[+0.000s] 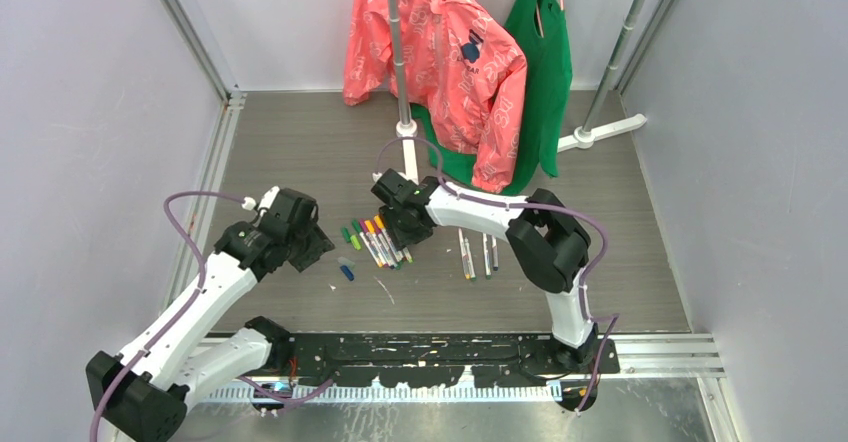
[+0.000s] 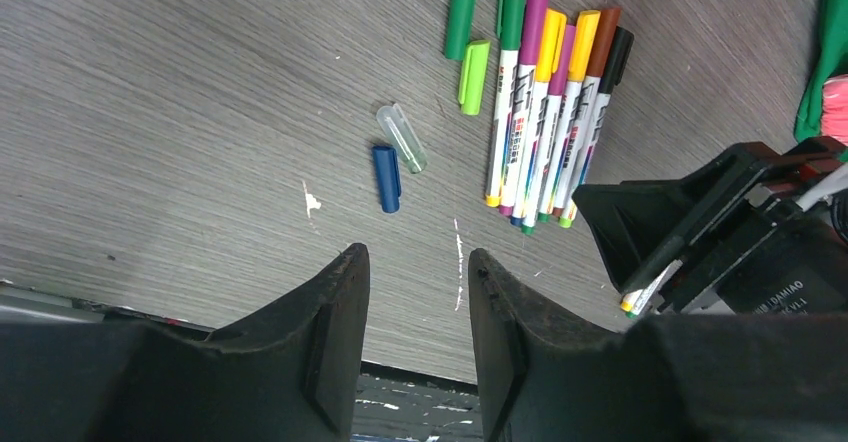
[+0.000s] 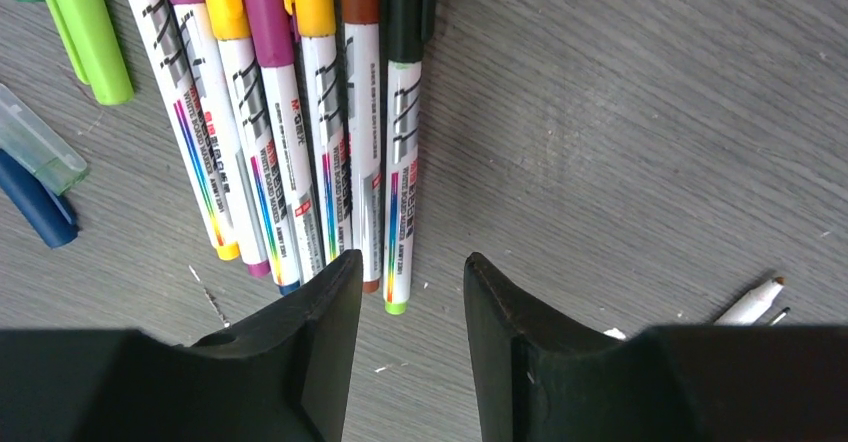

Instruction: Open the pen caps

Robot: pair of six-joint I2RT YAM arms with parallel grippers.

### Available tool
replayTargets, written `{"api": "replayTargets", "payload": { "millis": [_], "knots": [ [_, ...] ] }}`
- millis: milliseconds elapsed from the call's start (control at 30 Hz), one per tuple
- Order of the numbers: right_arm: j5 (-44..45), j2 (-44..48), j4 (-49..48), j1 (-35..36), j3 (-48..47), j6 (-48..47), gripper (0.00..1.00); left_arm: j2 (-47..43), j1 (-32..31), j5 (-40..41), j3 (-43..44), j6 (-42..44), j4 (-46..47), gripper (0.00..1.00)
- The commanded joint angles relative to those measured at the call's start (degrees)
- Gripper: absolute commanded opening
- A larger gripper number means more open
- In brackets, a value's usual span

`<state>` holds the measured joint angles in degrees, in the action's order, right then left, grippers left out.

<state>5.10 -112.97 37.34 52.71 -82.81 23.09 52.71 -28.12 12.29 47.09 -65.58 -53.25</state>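
Observation:
Several capped pens [image 3: 290, 142] lie side by side in a row [image 2: 545, 112], with caps in green, purple, yellow, orange, brown and black. Loose pen caps lie to their left: dark green [image 2: 460, 17], light green [image 2: 473, 77], clear [image 2: 401, 138] and blue [image 2: 386, 177]. My right gripper [image 3: 412, 262] hovers open just off the row's lower ends, beside the black-capped pen, holding nothing. My left gripper [image 2: 415, 267] is open and empty, a short way from the blue cap. In the top view the left gripper [image 1: 318, 247] and right gripper [image 1: 405, 234] flank the pens [image 1: 380, 242].
Several uncapped pens [image 1: 478, 257] lie right of the row; one tip [image 3: 750, 302] shows in the right wrist view. A stand with a pink jacket [image 1: 450, 62] and green cloth [image 1: 545, 72] is at the back. The black base rail [image 1: 440, 347] runs along the near edge.

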Motion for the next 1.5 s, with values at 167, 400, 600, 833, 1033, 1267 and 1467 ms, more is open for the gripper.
{"api": "replayTargets", "payload": {
  "millis": [167, 400, 600, 833, 1033, 1267, 1467],
  "knots": [
    [1.2, -1.9, -1.3, -0.5, -4.1, -1.6, 0.47, -2.7, -0.2, 2.5, -0.2, 0.4, -0.5, 0.41],
    [1.0, -3.2, -1.3, -1.2, -5.2, -2.0, 0.47, -2.9, -0.2, 3.3, -0.1, 1.0, -0.6, 0.41],
    [0.7, -3.4, -1.4, -2.1, -5.4, -2.3, 0.46, -2.1, -0.2, 3.5, 0.0, 1.4, 0.1, 0.41],
    [-0.1, -5.2, -1.2, -2.6, -5.2, -3.0, 0.46, -0.8, -0.2, 3.2, -0.3, 1.4, 1.4, 0.41],
    [-1.0, -6.3, -1.0, -2.5, -4.6, -2.8, 0.46, -0.3, -0.1, 3.2, -0.8, 1.4, 2.3, 0.41],
    [0.0, -8.3, 0.6, -2.0, -2.2, -2.6, 0.27, -0.1, 0.0, 2.8, -1.8, 1.2, 3.5, 0.41],
    [-0.3, -7.6, -0.2, -1.9, 2.3, -0.3, 0.01, 0.5, 0.4, 1.7, -2.5, 1.2, 5.9, 0.41]
  ]
}}
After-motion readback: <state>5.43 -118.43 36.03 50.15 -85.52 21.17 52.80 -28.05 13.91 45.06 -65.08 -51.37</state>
